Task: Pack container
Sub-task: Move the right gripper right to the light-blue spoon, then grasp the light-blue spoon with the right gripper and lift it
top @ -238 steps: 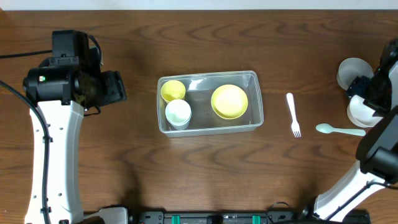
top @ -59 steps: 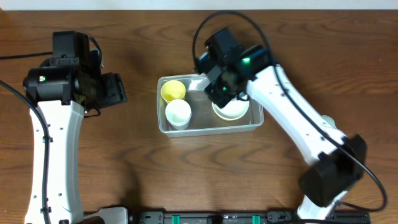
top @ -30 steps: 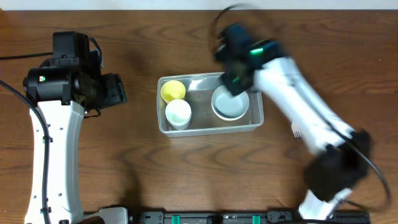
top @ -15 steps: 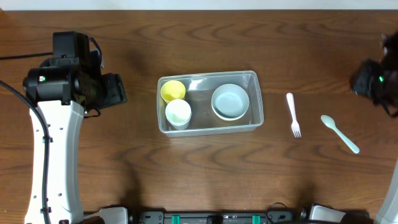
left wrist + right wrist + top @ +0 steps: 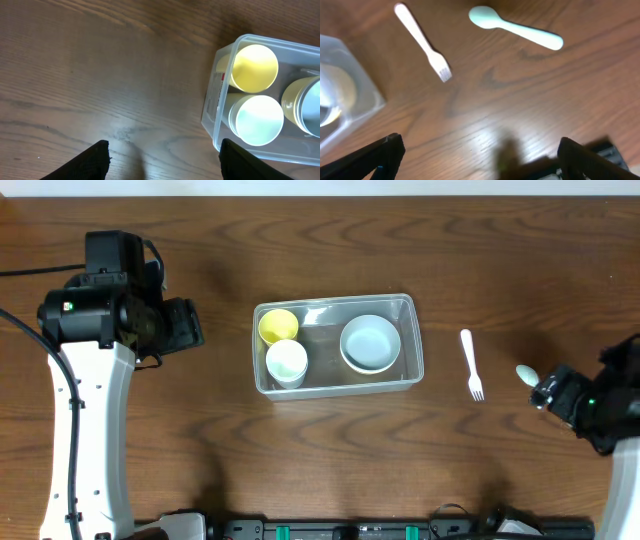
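Clear, thin plastic makes up the container (image 5: pixel 340 387), which sits at the middle of the counter (image 5: pixel 320 470), long side running left to right. Inside we note a yellow cup (image 5: pixel 279 326) and a white cup (image 5: pixel 287 361) at its left end and a pale bowl (image 5: pixel 371 343) at its right end, all upright. A white fork (image 5: pixel 423 48) and a pale green spoon (image 5: pixel 515 28) lie flat on the counter to its right, well apart from it and not touching each other.

We judge the container light even when loaded, with walls that flex under a squeeze and a smooth, slippery surface. The rolled rim is its stiffest part. The short end walls, pinched over the rim, offer the soundest hold. A grip on one end alone may tip it and shift the cups.

The left arm (image 5: pixel 90 370) is parked left of the container. In the wrist view its jaws stand spread wide, nothing between them. The right arm (image 5: pixel 590 395) sits at the counter's right edge, just beside the spoon. Its jaws are likewise spread and empty.

We assess packing as incomplete, with the two utensils outstanding.
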